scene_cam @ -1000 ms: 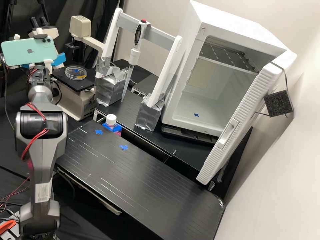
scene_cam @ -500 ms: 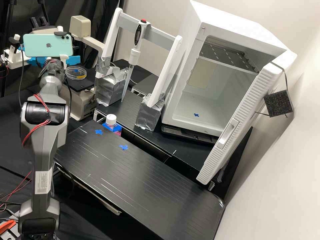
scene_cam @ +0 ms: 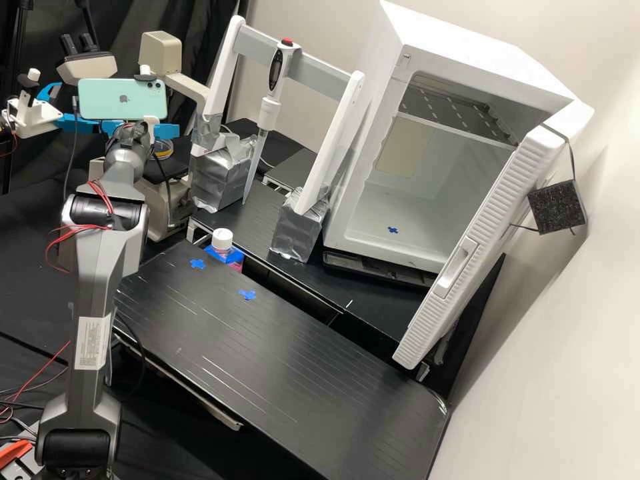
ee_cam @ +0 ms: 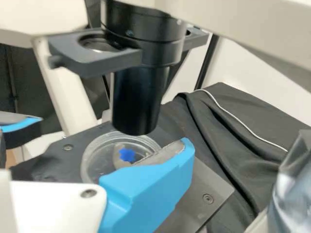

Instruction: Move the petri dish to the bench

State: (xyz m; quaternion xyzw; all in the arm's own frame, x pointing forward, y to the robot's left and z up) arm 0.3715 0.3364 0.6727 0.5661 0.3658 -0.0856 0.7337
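Observation:
In the high view, my gripper (scene_cam: pixel 167 131) is largely hidden behind the phone on the arm, with one blue finger over the microscope stage. Just below that finger shows part of the clear petri dish (scene_cam: pixel 163 149), lying on the stage. The wrist view has my gripper (ee_cam: pixel 109 131) open, its blue fingers wide apart. One finger covers part of the round petri dish (ee_cam: pixel 90 162), which has a blue mark in it and nothing gripping it. The black bench (scene_cam: pixel 267 360) bears two blue crosses.
The microscope's black lens barrel (ee_cam: pixel 136 99) stands just over the dish. A white-capped bottle (scene_cam: pixel 223 240) is at the bench's far edge. Farther back are a pipette (scene_cam: pixel 268 113) on its white stand and an open white incubator (scene_cam: pixel 427 207).
The arm, with phone and gripper, has moved to the right, and my finger now covers much of the dish in the high view. The dish has stayed on the stage.

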